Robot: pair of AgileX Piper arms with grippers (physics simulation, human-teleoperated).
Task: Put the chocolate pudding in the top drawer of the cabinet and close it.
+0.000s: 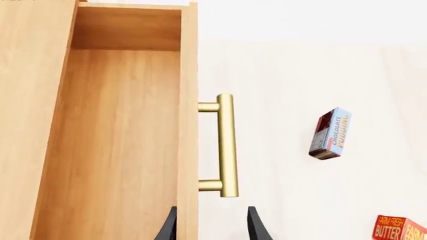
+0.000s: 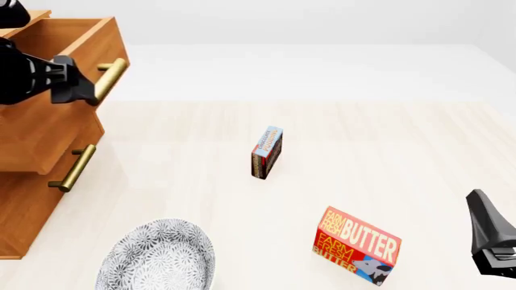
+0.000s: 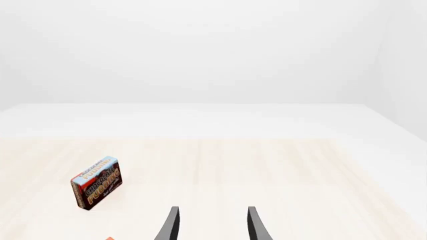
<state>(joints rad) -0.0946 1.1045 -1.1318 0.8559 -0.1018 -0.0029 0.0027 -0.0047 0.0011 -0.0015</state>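
One wooden cabinet (image 2: pixel 32 199) stands on one pale worktop (image 2: pixel 387 151). It has two drawers: one top drawer (image 2: pixel 48 115), pulled out, and one lower drawer (image 2: pixel 24 211). Each carries one brass bar handle, making two handles: the upper (image 2: pixel 109 80) and the lower (image 2: pixel 75 169). There is one chocolate pudding box (image 2: pixel 267 152). One red-orange butter box (image 2: pixel 356 246) shows in the front view. One patterned grey plate (image 2: pixel 157 257) lies at the near edge. Two robot arms appear, the left gripper (image 2: pixel 69 81) and the right gripper (image 2: pixel 493 241), each with two dark jaws.
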